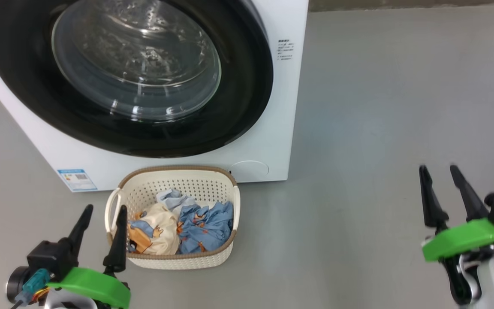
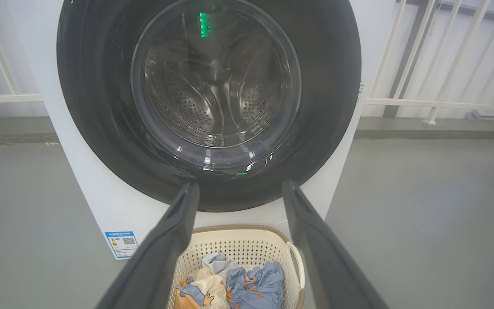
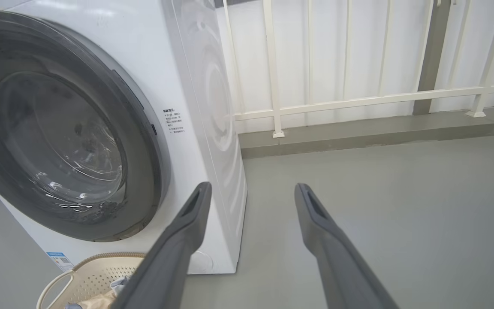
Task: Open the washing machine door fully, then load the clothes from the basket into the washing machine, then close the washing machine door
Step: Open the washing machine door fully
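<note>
The white washing machine [image 1: 268,141] stands ahead with its round black-rimmed door [image 1: 135,77] slightly ajar at its right edge; the steel drum shows through the glass [image 2: 217,81]. On the floor just before it sits the cream basket [image 1: 174,257] holding the clothes [image 1: 187,223]: a cream printed piece, a blue printed piece and a pale blue one. My left gripper [image 1: 104,209] hovers open at the basket's left handle, fingers pointing at the machine. My right gripper [image 1: 439,168] is open over bare floor, far right of the machine.
Grey floor [image 1: 380,128] stretches to the right of the machine. A white railing [image 3: 358,101] on a low kerb runs behind it. A blue label [image 1: 76,179] marks the machine's lower left corner.
</note>
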{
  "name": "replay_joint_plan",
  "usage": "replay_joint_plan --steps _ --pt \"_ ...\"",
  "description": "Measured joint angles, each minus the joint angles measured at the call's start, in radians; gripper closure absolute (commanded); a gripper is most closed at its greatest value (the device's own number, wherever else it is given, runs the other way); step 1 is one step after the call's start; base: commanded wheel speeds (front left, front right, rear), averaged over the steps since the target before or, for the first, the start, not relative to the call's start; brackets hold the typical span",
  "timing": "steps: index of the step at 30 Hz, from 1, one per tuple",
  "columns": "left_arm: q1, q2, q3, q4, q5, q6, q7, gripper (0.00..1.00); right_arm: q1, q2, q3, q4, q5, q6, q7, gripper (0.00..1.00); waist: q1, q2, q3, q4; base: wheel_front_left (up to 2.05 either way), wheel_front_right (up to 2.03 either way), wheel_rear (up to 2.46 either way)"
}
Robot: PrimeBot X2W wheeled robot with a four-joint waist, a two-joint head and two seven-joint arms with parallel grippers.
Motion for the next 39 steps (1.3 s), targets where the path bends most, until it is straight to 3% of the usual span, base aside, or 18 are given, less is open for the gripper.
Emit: replay_joint_plan --steps 14,28,29,30,31,32,39 --pt "-0.001 -0.017 -0.058 -0.008 0.0 0.0 0.0 0.0 -0.286 -0.048 0.03 -0.008 0.151 0.0 0.0 0.0 0.0 0.0 0.059 0.062 0.0 0.0 0.0" --pt "-0.044 -0.036 -0.066 -0.021 -0.001 0.0 0.0 0.0 -0.456 0.007 -0.122 0.043 0.444 0.0 0.036 0.0 0.0 0.0 0.165 0.118 0.0 0.0 0.0" --pt "-0.049 -0.036 -0.067 -0.021 -0.001 0.0 0.0 0.0 -0.46 0.015 -0.132 0.05 0.465 0.0 0.043 0.07 0.0 0.0 0.172 0.121 0.0 0.0 0.0" --pt "-0.053 -0.037 -0.068 -0.021 -0.001 0.0 0.0 0.0 -0.466 0.022 -0.141 0.06 0.492 0.0 0.048 0.41 0.0 0.0 0.179 0.124 0.0 0.0 0.0" --pt "-0.057 -0.038 -0.07 -0.021 -0.001 0.0 0.0 0.0 -0.47 0.03 -0.151 0.067 0.514 0.0 0.056 0.59 0.0 0.0 0.186 0.127 0.0 0.0 0.0" --pt "-0.06 -0.04 -0.072 -0.021 -0.001 0.0 0.0 0.0 -0.473 0.037 -0.158 0.073 0.539 0.0 0.064 1.0 0.0 0.0 0.192 0.129 0.0 0.0 0.0" --pt "-0.076 -0.05 -0.079 -0.021 -0.004 0.0 0.0 0.0 -0.526 0.059 -0.216 0.123 0.709 0.0 0.145 1.0 0.0 0.0 0.226 0.144 0.0 0.0 0.0"
